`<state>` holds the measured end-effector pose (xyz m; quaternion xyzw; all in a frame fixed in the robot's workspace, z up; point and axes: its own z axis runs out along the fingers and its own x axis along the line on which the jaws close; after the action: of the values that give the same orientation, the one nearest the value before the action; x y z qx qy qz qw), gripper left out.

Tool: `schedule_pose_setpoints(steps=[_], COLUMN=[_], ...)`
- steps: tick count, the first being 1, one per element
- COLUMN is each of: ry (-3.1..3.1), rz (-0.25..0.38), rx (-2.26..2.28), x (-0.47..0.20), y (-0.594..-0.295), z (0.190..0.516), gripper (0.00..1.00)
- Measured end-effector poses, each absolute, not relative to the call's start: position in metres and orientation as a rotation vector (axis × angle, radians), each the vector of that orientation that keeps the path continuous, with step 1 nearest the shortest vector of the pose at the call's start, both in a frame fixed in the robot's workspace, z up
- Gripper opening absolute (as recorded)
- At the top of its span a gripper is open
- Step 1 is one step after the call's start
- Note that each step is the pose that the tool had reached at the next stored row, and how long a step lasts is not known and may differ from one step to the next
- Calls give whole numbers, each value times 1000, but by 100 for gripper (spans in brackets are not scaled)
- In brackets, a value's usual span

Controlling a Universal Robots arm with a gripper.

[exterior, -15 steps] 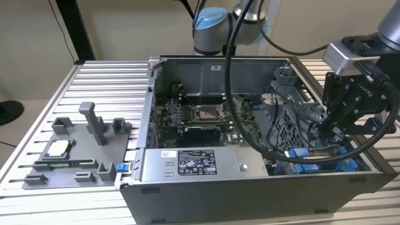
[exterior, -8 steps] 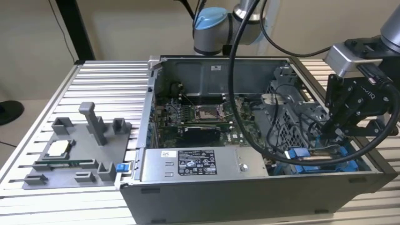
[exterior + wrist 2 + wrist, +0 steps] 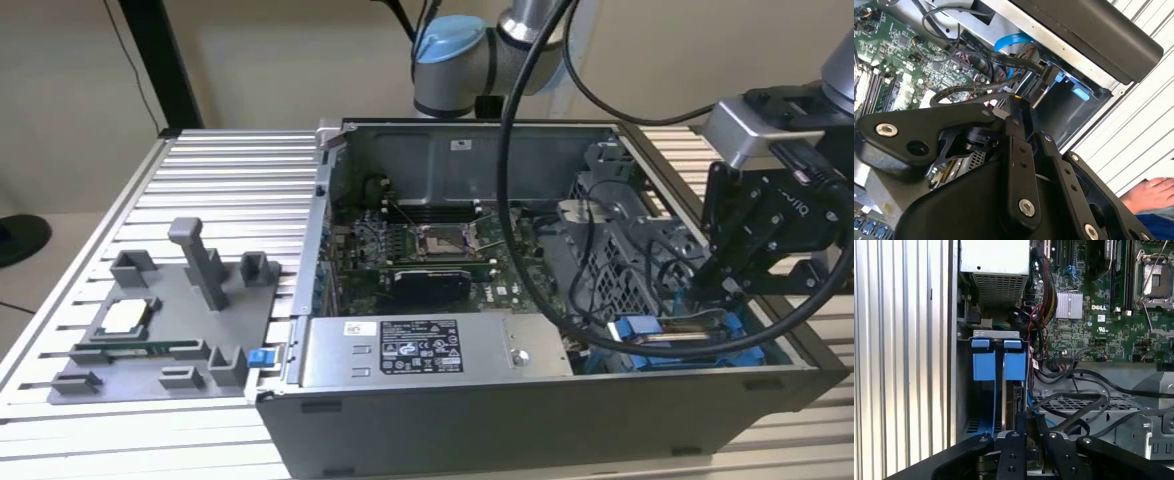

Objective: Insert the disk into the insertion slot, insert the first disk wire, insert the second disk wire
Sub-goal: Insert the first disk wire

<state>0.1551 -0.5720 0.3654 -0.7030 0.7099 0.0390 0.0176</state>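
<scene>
Fingers (image 3: 1030,422) are nearly closed beside the disk (image 3: 1016,400), which sits on edge in the insertion slot (image 3: 985,365) at the computer case's (image 3: 534,420) corner.

Slatted table (image 3: 234,185), computer case (image 3: 507,425), grey fixture (image 3: 180,325)

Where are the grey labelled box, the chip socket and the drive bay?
Power-supply box (image 3: 416,346), exterior view, on its label.
CPU socket (image 3: 442,240), exterior view, its centre.
Insertion slot (image 3: 984,365), first wrist view, a blue tab.
</scene>
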Motion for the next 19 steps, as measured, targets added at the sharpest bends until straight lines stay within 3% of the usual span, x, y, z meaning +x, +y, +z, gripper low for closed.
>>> schedule_pose_setpoints(steps=[19], ry=[2220], rz=[120], rx=[-2171], x=[162], y=[-573], z=[362], gripper=[0])
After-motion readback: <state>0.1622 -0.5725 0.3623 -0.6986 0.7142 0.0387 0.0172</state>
